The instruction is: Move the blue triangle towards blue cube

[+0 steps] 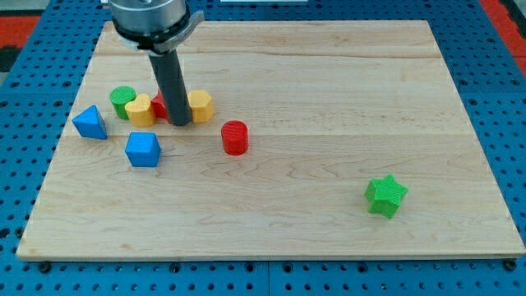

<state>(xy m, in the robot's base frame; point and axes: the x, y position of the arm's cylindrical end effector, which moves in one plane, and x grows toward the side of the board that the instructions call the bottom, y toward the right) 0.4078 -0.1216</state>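
The blue triangle (89,122) lies near the board's left edge. The blue cube (142,150) sits just to its right and a little lower, a small gap between them. My rod comes down from the view's top, and my tip (180,123) rests on the board in a cluster of blocks, to the right of the blue triangle and up and right of the blue cube. It touches neither blue block.
Around my tip are a green cylinder (122,100), a yellow block (140,110), a red block (160,106) partly hidden by the rod, and a yellow block (200,105). A red cylinder (234,137) stands to the right. A green star (385,196) lies at lower right.
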